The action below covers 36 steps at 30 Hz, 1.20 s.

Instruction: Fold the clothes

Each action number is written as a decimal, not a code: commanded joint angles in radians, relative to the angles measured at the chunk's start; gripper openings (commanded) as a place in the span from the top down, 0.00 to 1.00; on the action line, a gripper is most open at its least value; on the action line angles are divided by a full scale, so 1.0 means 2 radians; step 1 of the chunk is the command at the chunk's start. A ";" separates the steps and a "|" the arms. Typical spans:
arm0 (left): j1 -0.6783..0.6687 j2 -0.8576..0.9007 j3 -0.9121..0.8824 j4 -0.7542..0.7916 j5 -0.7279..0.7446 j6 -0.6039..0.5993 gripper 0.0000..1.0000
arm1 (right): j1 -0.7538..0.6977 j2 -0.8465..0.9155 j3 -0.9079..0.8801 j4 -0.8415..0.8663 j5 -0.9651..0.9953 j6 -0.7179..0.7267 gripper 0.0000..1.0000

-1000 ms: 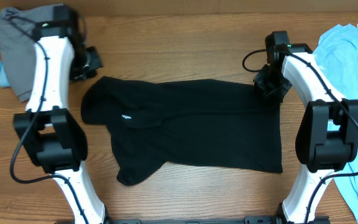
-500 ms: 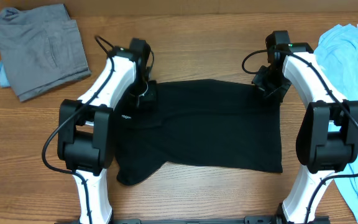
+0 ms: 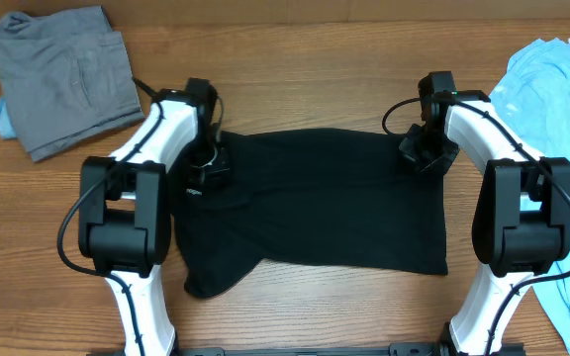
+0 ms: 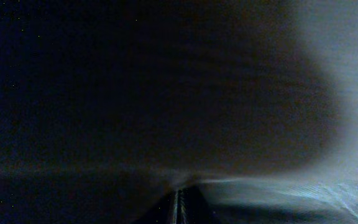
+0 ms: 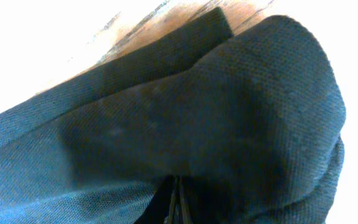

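A black shirt lies spread on the wooden table, with one sleeve trailing toward the front left. My left gripper is shut on the black shirt at its upper left edge, where the cloth is folded inward. The left wrist view is filled with dark cloth against the shut jaws. My right gripper is shut on the black shirt at its upper right corner. The right wrist view shows the cloth bunched over the shut fingers, with a strip of wood above.
A folded grey garment lies at the back left, over a bit of light blue cloth. A light blue shirt lies along the right edge. Bare wood runs behind the black shirt.
My left arm carried the black shirt's upper left edge inward and down, folding the left part inward. My right gripper shifted slightly left.
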<state>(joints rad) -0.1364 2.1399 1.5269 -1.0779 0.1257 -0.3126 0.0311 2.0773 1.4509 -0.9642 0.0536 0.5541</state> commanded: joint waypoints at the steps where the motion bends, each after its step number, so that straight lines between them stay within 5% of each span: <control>1: 0.041 -0.001 -0.017 -0.027 -0.080 -0.023 0.94 | -0.008 -0.011 -0.010 -0.009 0.039 0.024 0.96; 10: 0.097 -0.001 0.014 -0.060 -0.079 -0.025 0.96 | -0.008 -0.012 0.010 -0.027 0.038 0.024 0.96; 17: 0.099 -0.001 0.129 -0.127 -0.079 -0.026 0.96 | -0.008 -0.033 0.077 -0.086 0.039 0.024 0.90; 19: 0.099 -0.001 0.161 -0.147 -0.073 -0.027 0.96 | -0.008 -0.044 0.088 -0.105 0.039 0.022 0.78; 24: 0.095 -0.001 0.212 -0.181 -0.051 -0.026 0.93 | -0.010 -0.076 0.097 -0.146 0.046 0.020 0.15; 26: 0.092 -0.001 0.216 -0.185 -0.049 -0.019 0.86 | -0.014 -0.084 0.097 -0.164 0.046 0.020 0.05; 27: 0.090 -0.001 0.216 -0.188 -0.050 -0.010 0.65 | -0.020 -0.085 0.097 -0.177 0.048 0.020 0.00; 29: 0.089 -0.001 0.216 -0.189 -0.050 -0.004 0.50 | -0.028 -0.084 0.089 -0.182 0.047 0.008 0.00; 36: 0.088 -0.001 0.216 -0.189 -0.050 -0.002 0.45 | -0.051 -0.084 -0.002 -0.105 -0.049 -0.044 0.12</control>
<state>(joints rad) 0.0471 2.1403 1.9400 -1.4517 0.0177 -0.3332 -0.0586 1.9236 1.5311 -1.2472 0.1032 0.5613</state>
